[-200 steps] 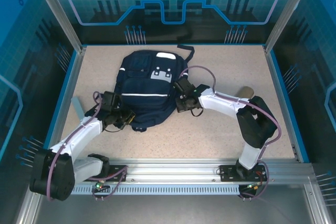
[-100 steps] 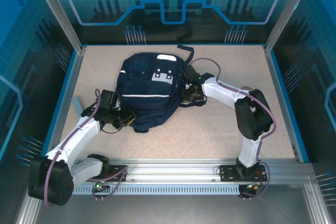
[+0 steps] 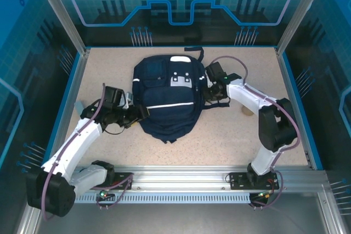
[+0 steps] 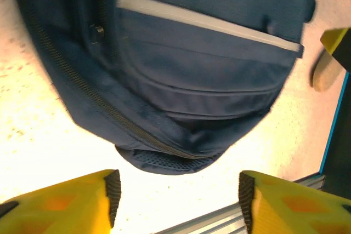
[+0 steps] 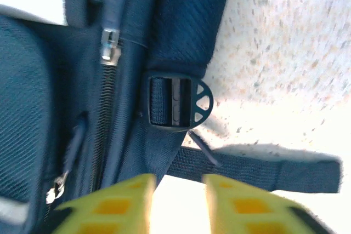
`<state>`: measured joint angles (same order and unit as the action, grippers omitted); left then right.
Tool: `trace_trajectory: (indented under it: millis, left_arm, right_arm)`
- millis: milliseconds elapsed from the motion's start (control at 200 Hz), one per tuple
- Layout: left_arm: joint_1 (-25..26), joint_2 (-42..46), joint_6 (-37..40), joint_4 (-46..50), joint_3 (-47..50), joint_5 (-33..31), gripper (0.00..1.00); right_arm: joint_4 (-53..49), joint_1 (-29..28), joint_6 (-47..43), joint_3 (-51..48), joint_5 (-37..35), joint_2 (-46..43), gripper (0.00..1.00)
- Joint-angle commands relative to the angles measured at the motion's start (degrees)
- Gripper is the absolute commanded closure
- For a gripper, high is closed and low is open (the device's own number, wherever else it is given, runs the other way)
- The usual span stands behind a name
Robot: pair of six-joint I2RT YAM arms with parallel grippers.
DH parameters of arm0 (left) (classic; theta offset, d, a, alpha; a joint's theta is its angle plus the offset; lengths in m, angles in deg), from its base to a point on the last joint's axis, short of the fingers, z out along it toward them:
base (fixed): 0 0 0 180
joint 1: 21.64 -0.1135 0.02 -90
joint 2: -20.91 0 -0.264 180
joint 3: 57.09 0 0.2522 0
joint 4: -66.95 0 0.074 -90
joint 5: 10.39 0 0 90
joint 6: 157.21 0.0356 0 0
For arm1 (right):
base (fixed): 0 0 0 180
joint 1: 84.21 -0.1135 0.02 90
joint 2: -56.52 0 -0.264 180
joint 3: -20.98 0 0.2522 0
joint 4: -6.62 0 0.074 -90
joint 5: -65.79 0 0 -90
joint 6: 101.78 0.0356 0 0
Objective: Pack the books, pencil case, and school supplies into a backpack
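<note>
Speckled counter [image 3: 230, 135] carries the backpack [image 3: 167, 102] flat, apparently zipped, flanked by the spread left pincer [image 3: 140, 112] and the narrowly parted right pincer [image 3: 208, 92], both empty, probably to steady it for opening.

Right hand [image 5: 176, 193] gapes slightly beside a buckle [image 5: 178, 100] on the backpack [image 5: 186, 20].

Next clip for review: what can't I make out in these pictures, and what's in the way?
1. Inside of the backpack: every view, its own fabric covers it.
2. Tan object by the right arm: top external view, partly under the arm, too small to identify.
3. Grey object beside the left arm: top external view, mostly hidden by that arm.
</note>
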<state>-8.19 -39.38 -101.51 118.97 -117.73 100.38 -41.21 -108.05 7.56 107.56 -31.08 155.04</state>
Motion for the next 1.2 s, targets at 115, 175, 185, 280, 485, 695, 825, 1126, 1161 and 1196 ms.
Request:
trace_trajectory:
  millis: [115,175,185,280,485,695,825,1126,1161,1196]
  left_arm:
    - [11.6,-7.47,10.2,-1.12,-9.28,-7.41,0.3]
    - [14.73,-11.1,13.57,-0.55,-11.82,-9.97,0.28]
    - [15.19,-11.7,14.16,-0.36,-12.32,-10.38,0.28]
    - [19.74,-17.67,20.09,1.77,-17.17,-14.92,0.23]
    - [28.2,-30.55,30.9,7.38,-27.17,-26.16,0.19]
    - [30.93,-40.04,35.23,9.13,-34.05,-31.33,0.26]
    - [31.45,-43.32,36.44,9.55,-37.0,-31.69,0.28]
    - [31.47,-49.06,40.08,11.66,-41.13,-30.68,0.22]
    - [31.46,-49.73,40.51,12.04,-41.61,-30.29,0.21]
    - [31.46,-50.2,40.86,12.12,-41.98,-30.14,0.2]
  right_arm:
    - [-0.88,0.37,0.92,-2.76,1.78,-8.92,0.3]
    - [-0.25,0.45,2.24,-4.7,1.8,-11.13,0.26]
    - [-0.22,0.52,2.41,-4.99,1.78,-11.59,0.25]
    - [0.52,1.19,4.25,-8.22,1.28,-15.49,0.18]
    - [1.57,5.27,9.21,-15.74,-1.36,-24.57,0.09]
    - [2.15,10.69,12.81,-20.64,-0.87,-31.38,0.06]
    - [1.38,11.62,13.18,-21.05,-0.84,-32.52,0.06]
    - [1.25,11.64,14.11,-21.31,-0.51,-31.93,0.07]
    - [1.2,11.66,14.24,-21.31,-0.51,-31.77,0.07]
    - [1.19,11.71,14.38,-21.29,-0.46,-31.65,0.07]
